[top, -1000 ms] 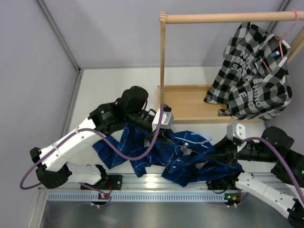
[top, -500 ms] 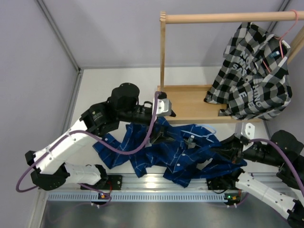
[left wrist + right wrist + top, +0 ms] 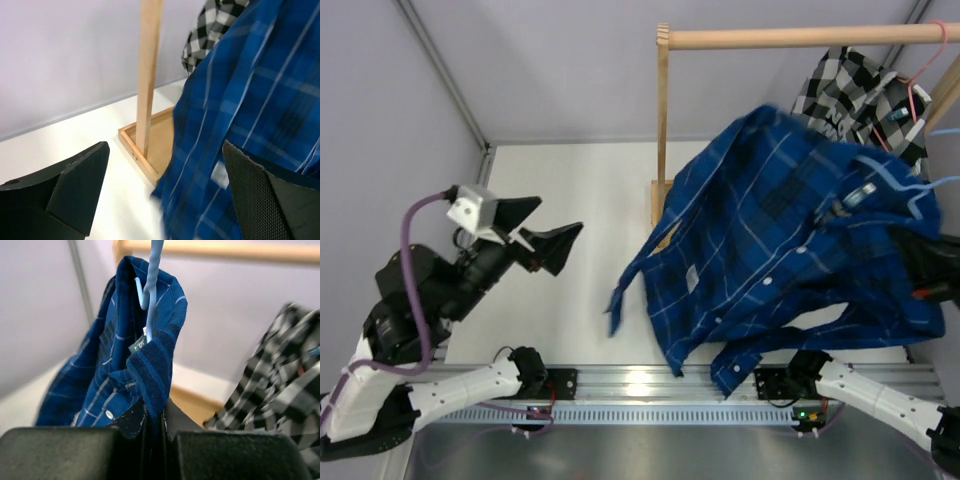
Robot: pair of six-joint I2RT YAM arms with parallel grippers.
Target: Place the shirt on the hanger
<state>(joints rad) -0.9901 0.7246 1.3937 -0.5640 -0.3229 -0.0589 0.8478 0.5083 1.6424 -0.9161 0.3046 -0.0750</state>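
Observation:
The royal-blue plaid shirt hangs in the air in front of the wooden rack, its lower edge trailing to the left. The light-blue wire hanger sits inside its collar, with the hook sticking up above the fabric. My right gripper is shut on the shirt's collar just below the hook; in the top view its dark fingers show at the right edge, against the cloth. Far to the left my left gripper stands wide open and holds nothing, well apart from the shirt.
The wooden rack has a top rail, an upright post and a base tray behind the shirt. A black-and-white checked shirt hangs on a pink hanger at the rail's right end.
The shirt was already held up between my two grippers and went higher toward the rail, carried by my right gripper. My left gripper opened, let the shirt go and drew back to the left.

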